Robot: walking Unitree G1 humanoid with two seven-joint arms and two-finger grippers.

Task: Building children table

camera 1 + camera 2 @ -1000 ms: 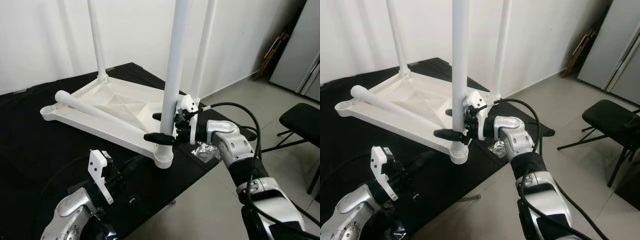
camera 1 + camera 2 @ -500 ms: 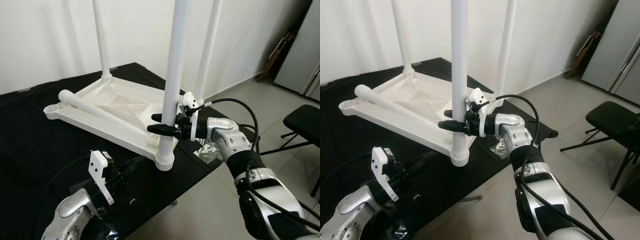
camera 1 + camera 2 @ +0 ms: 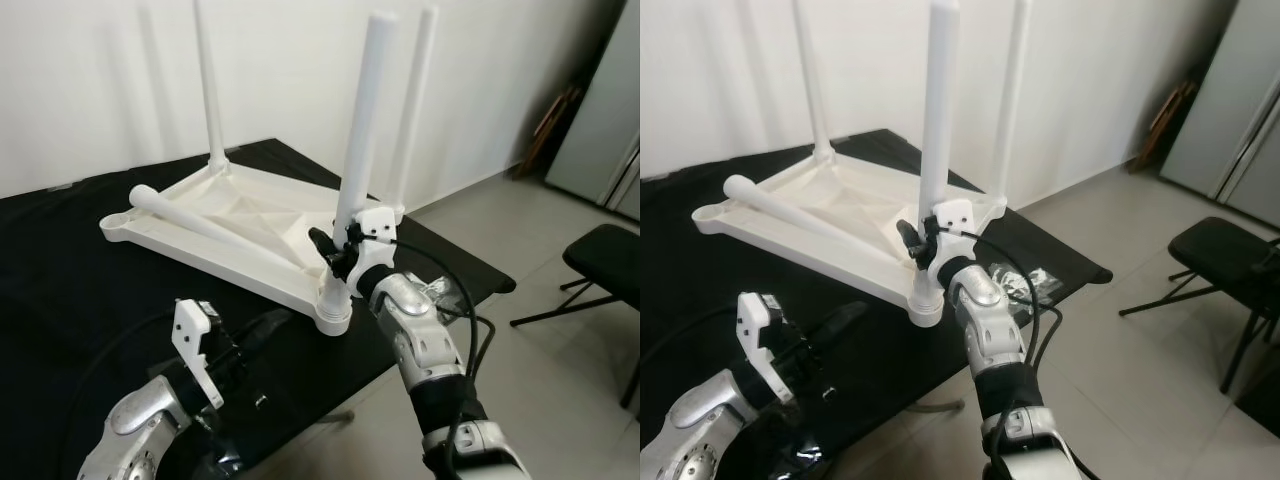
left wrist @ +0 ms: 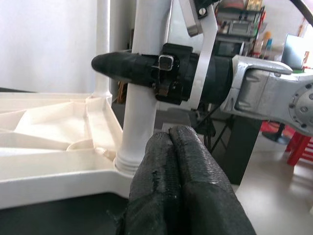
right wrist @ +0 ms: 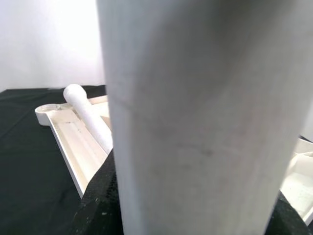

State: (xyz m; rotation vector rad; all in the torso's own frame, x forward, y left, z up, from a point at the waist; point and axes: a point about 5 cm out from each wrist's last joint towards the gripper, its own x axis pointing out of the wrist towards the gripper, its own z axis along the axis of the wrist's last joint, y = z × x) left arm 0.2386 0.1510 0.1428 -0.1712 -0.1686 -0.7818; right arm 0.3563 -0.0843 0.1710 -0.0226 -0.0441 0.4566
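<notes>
Tabletop (image 3: 230, 215), white plastic, lies upside down on a black cloth (image 3: 60, 270) in the centre-left of the left eye view. Three legs stand upright from its corners; a fourth leg (image 3: 205, 232) lies loose across the underside, running from the left toward centre. Right gripper (image 3: 335, 262) sits mid-frame, fingers clamped around the near upright leg (image 3: 360, 130) just above its socket. Left gripper (image 3: 262, 335) is at lower left of the frame, hovering low over the cloth, just short of that socket. Grey floor and a dark chair (image 3: 610, 255) at right edge.

Right eye view — same layout, shifted; the gripped leg rises to the top centre of the frame against the white wall (image 3: 730, 70).

Left wrist view: its two black fingers (image 4: 190, 196) pressed together at bottom centre, nothing between them. Beyond, the leg's base in its socket, and the right gripper's finger wrapped across the leg at upper centre.

Right wrist view: leg seen close up, blurred, centre-right; loose leg and tabletop rim at left.
</notes>
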